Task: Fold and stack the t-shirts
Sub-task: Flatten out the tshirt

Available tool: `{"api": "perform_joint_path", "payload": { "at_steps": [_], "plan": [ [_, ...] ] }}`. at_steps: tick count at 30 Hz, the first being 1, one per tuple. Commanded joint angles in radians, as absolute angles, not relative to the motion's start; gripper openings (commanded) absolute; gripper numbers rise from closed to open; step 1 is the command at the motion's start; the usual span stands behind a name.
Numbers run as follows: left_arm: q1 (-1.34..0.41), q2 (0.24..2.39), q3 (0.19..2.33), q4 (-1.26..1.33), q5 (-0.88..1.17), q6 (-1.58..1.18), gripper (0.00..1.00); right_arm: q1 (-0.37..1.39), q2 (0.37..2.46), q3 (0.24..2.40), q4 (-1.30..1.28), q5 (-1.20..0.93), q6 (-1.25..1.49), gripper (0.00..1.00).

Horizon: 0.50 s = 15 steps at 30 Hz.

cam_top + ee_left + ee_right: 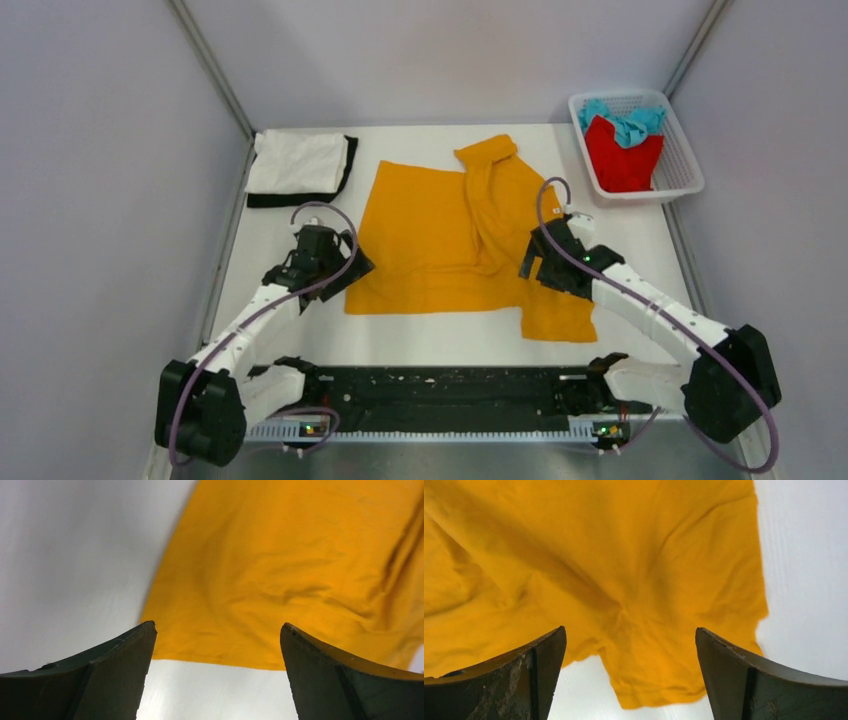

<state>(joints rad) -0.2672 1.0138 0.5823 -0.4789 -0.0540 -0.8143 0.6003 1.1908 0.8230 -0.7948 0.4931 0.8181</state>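
**Two pairs of jaws spread wide over one orange-yellow t-shirt [440, 235]**

Both pairs of jaws stand wide apart and hold nothing. The left gripper [217, 630] hangs over the shirt's near left corner. In its wrist view the straight near edge of the cloth runs across the gap between the dark fingers, with bare white table [640, 240] to the left and in front of it. The right gripper [629, 630] hangs over the near right part of the same shirt, where a flap of cloth juts toward the arm bases between its fingers. Neither gripper's tips touch the cloth.

From above, the shirt lies in the middle of the table. Its left part is spread flat, and its right part is rumpled into a ridge running from the far edge to the near right flap.

At the far left corner a folded white t-shirt [298, 160] rests on a black t-shirt [300, 199], which shows along its near and right edges. At the far right stands a white mesh basket [683, 160], holding a bundled red t-shirt [622, 158] and, at its far side, a teal t-shirt [630, 122].
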Motion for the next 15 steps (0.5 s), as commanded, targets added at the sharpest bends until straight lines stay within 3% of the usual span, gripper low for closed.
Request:
{"api": "perform_joint_path", "payload": {
  "at_steps": [1, 3, 9, 15],
  "plan": [
    [-0.264, 1.148, 0.661, -0.177, 0.178, -0.77, 0.99, 0.449, 1.124, 0.68, -0.3, 0.166, 0.675, 0.99],
    [-0.263, 1.266, 0.722, -0.102, 0.191, -0.77, 0.99, 0.41, 1.156, 0.68, -0.221, 0.144, 0.651, 0.99],
    [-0.257, 1.703, 1.121, -0.224, 0.244, -0.709, 0.99, 0.311, 1.354, 0.778, -0.127, 0.141, 0.62, 0.98],
    [-0.257, 1.967, 1.485, -0.243, 0.271, -0.661, 0.99, 0.261, 1.615, 1.049, -0.062, 0.066, 0.547, 0.98]
  ]
}}
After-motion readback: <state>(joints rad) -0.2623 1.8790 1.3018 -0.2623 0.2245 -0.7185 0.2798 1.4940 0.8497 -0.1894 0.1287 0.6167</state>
